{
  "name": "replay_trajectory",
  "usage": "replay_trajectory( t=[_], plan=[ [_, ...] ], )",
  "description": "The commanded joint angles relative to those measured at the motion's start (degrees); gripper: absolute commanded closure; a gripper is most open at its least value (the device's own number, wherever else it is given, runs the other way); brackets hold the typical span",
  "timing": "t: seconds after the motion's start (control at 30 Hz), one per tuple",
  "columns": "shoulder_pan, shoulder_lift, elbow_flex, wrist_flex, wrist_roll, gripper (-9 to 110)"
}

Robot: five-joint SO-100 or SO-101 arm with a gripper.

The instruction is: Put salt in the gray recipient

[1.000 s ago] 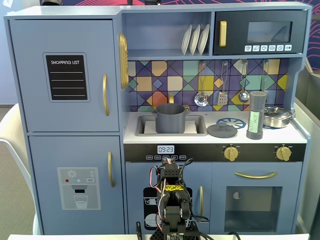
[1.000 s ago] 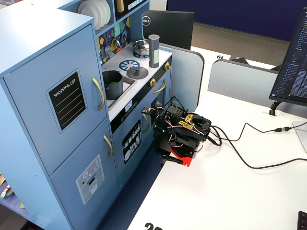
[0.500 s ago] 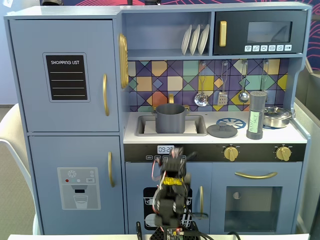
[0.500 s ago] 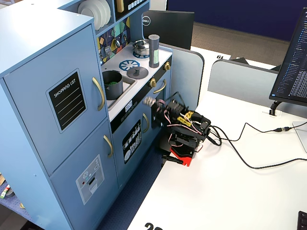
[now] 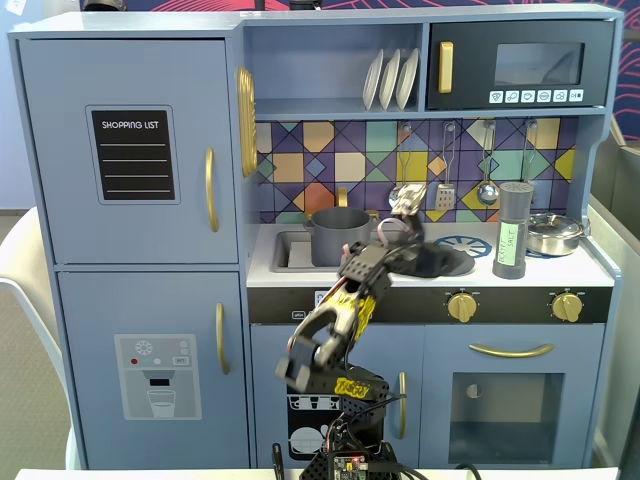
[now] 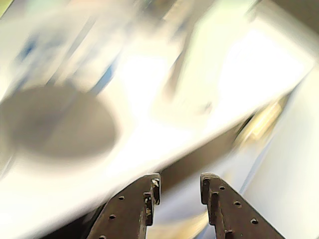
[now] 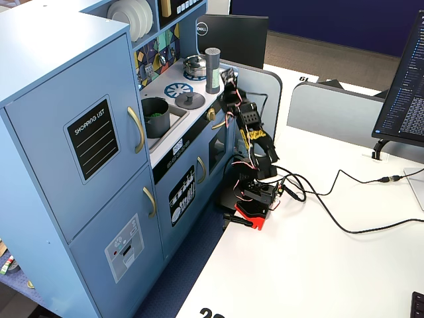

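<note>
Fixed view from the front: a blue toy kitchen fills the picture, with the arm [image 5: 335,330] rising from its base at the bottom centre and leaning up and right toward the counter.
Fridge doors: far left, the upper one carries a black "SHOPPING LIST" panel [image 5: 132,154].
Gray recipient [image 5: 341,236]: a matte gray pot standing upright in the sink [image 5: 290,252], left of centre on the kitchen counter; in the fixed view from the side [image 7: 155,116] something green shows inside it.
Gray lid [image 5: 447,262]: flat with a knob, on the counter right of the sink, partly behind the blurred wrist of the arm.
Pincer [image 5: 402,199]: raised above the counter between pot and lid in the front view; in the side view [image 7: 228,78] it hangs at the counter's near edge, just beside the shaker and apart from it.
Pincer state: in the wrist view [image 6: 178,185] the two fingers stand a narrow gap apart with nothing between them; the background is smeared by motion blur.
Salt [image 5: 512,231]: tall dark shaker with a pale green "SALT" label, upright on the counter right of the lid; also seen in the side view [image 7: 212,70].
Silver pan [image 5: 554,234]: shiny, just right of the shaker, at the far right of the counter.
Bench [image 7: 311,258]: white, carries the arm's base and cables.
</note>
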Motion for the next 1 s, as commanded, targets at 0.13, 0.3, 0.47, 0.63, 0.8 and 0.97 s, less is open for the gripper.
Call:
replay_trajectory(
  t=[0.13, 0.3, 0.47, 0.63, 0.8, 0.97],
  plan=[
    [5.1, -10.02, -7.29, -18.9, 1.23, 69],
    [6.42, -16.17, -9.93, -25.31, 5.54, 50],
    [7.56, -22.59, -12.92, -30.23, 8.44, 42],
    [7.82, -29.44, -17.49, -32.17, 10.55, 35],
    [6.77, -37.18, -22.5, -34.8, 10.9, 35],
    [5.36, -46.32, -30.41, -35.68, 11.87, 36]
  ],
)
